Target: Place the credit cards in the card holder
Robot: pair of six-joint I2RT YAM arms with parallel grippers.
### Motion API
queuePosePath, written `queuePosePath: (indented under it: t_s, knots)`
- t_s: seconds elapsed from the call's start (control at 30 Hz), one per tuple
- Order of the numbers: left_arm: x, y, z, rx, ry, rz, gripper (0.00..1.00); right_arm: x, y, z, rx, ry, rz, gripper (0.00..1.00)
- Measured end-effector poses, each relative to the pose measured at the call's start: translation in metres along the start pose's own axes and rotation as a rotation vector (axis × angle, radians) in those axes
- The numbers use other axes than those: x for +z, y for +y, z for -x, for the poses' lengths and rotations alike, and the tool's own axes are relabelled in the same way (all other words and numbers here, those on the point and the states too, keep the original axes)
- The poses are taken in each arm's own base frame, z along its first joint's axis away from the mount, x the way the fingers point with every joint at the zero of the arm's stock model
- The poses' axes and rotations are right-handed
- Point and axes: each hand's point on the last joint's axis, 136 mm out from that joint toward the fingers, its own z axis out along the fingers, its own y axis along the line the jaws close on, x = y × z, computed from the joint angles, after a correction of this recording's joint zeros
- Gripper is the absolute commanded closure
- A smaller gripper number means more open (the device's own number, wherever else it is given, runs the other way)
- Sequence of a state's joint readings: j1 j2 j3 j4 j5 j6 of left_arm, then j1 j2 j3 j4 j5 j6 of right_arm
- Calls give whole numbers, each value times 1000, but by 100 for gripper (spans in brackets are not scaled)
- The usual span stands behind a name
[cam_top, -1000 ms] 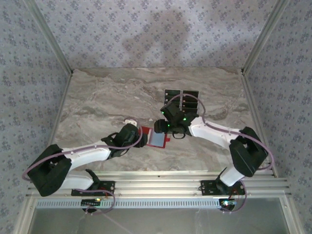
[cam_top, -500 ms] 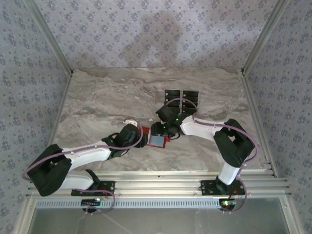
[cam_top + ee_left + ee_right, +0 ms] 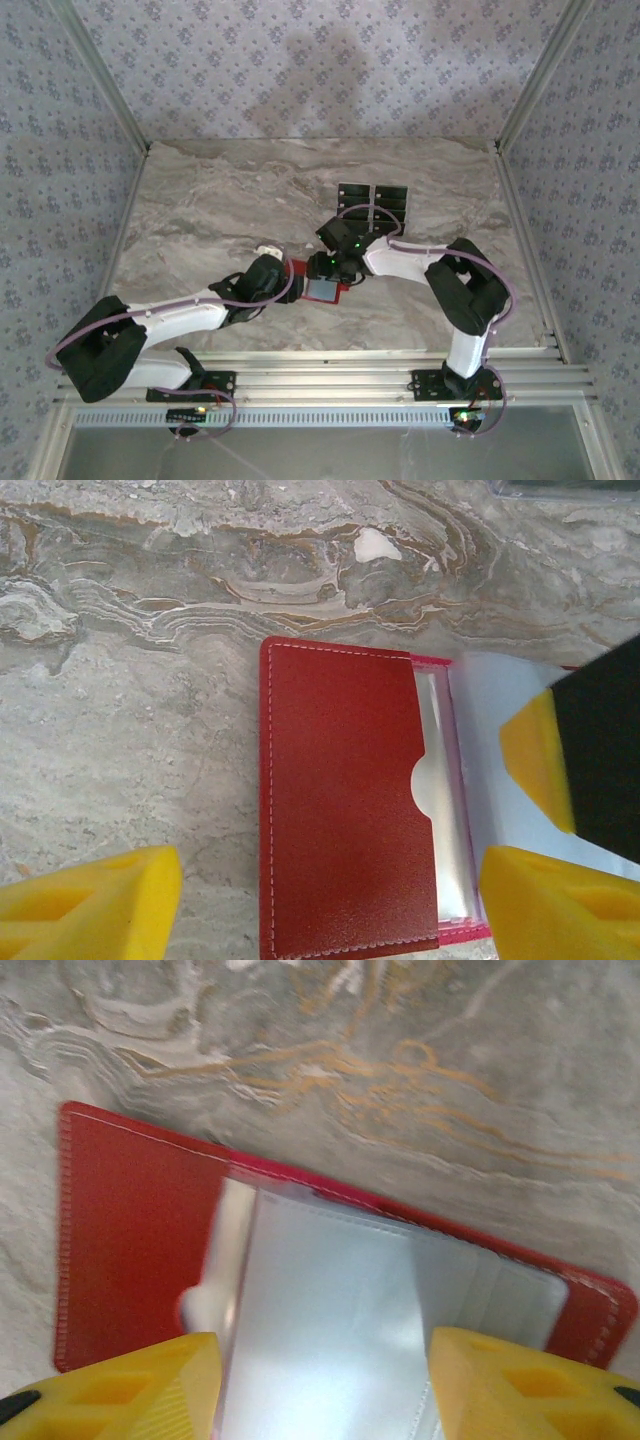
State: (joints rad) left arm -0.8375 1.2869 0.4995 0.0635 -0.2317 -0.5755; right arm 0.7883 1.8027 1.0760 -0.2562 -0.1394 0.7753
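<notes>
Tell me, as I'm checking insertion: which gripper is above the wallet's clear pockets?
The right gripper: it hangs over the card holder's pale pockets, while the left gripper straddles its red flap.

The left arm stretches low from the table's near left corner toward its middle, the left gripper pointing down with its pads spread wide. The right arm folds sharply at the elbow. The right gripper meets the left closely, pads apart; whether it grips anything is unclear.

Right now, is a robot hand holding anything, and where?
Left gripper: nothing; its open jaws straddle the red card holder unpinched. Right gripper, over the pale pockets: cannot tell.
</notes>
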Motion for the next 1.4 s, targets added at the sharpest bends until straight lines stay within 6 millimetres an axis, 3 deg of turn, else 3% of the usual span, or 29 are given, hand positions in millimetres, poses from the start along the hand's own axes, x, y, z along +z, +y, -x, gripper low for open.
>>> queuePosePath:
  t_s: [0.67, 1.1, 1.4]
  knots:
    - [7, -21, -7, 76, 11, -74, 22, 12, 22, 7, 14, 18, 88, 41]
    - [24, -20, -25, 107, 68, -63, 22, 13, 24, 7, 13, 23, 98, 40]
    - [28, -18, -23, 96, 59, -29, 27, 13, 25, 7, 13, 23, 99, 40]
